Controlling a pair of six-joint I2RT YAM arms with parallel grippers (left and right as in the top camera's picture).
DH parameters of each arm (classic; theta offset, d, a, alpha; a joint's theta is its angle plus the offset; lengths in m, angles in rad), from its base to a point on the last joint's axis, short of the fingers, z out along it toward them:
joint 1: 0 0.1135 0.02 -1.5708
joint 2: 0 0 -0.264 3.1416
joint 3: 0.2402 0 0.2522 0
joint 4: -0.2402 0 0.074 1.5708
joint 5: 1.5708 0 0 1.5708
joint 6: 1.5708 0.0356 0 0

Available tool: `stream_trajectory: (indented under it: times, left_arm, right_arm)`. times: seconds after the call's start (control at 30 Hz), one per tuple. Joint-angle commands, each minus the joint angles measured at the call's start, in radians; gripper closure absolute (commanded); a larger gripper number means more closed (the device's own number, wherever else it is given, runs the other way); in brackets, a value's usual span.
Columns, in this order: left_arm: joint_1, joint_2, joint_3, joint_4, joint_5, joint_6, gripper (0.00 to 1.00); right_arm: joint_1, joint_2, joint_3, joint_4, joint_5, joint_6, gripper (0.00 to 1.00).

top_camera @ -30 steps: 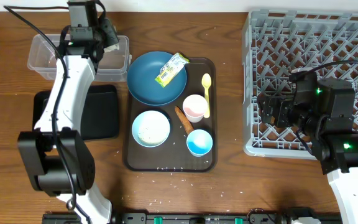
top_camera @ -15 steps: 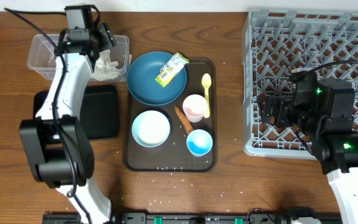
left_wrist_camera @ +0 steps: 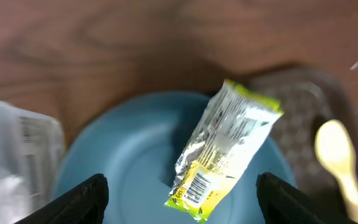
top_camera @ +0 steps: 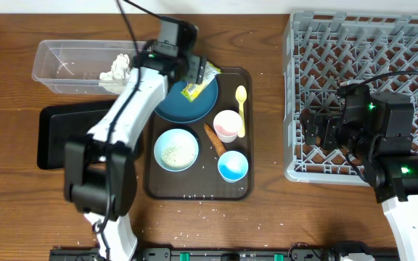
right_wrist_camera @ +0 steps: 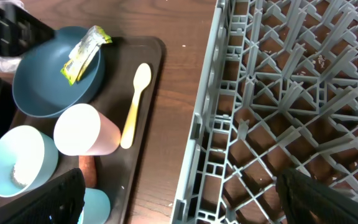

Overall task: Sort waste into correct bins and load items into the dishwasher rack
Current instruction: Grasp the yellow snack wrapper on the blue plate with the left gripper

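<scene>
My left gripper [top_camera: 194, 69] [left_wrist_camera: 182, 202] hovers open over the dark-blue plate [top_camera: 173, 107] [left_wrist_camera: 129, 155], its fingers either side of the yellow-green wrapper [top_camera: 192, 90] [left_wrist_camera: 229, 146] lying on it. Crumpled white tissue [top_camera: 116, 69] lies in the clear tub [top_camera: 60, 58]; the black tray [top_camera: 56, 134] sits below it. The light-blue bowl [top_camera: 175, 149] holds rice. Beside it are the carrot piece [top_camera: 214, 139], pink cup [top_camera: 228, 125], small blue cup [top_camera: 232, 166] and yellow spoon [top_camera: 241, 109]. My right gripper [top_camera: 314, 130] [right_wrist_camera: 188, 199] stands open and empty over the left edge of the dishwasher rack [top_camera: 369, 51] [right_wrist_camera: 278, 93].
The dishes rest on a dark brown serving tray [top_camera: 194, 192] between the bins and the rack. Loose rice grains [top_camera: 207, 210] dot the table by the tray's front edge. My left arm stretches diagonally over the black tray and the tub's right end.
The left gripper opened and left the tissue in the clear tub, then swung right to above the plate and wrapper. The right arm has not moved.
</scene>
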Motion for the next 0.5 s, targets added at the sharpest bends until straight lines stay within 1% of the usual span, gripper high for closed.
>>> stream_trajectory:
  times: [0.0,0.1,0.37,0.43,0.47]
  left_arm:
    - [0.011,0.063,-0.017,0.009,0.018,0.066,0.21]
    - [0.011,0.101,-0.017,0.013,0.055,0.095,0.21]
    - [0.011,0.179,-0.017,0.033,0.077,0.097,0.2]
    - [0.011,0.196,-0.017,0.033,0.083,0.097,0.21]
    - [0.01,0.206,-0.017,0.033,0.086,0.097,0.23]
  right_arm:
    - [0.007,-0.002,0.017,-0.004,-0.011,-0.01,0.04]
    - [0.007,-0.002,0.017,-0.008,-0.011,-0.01,0.04]
    - [0.007,-0.002,0.017,-0.013,-0.011,-0.01,0.03]
    - [0.007,-0.002,0.017,-0.012,-0.011,-0.01,0.03]
    - [0.007,-0.002,0.017,-0.012,-0.011,-0.01,0.03]
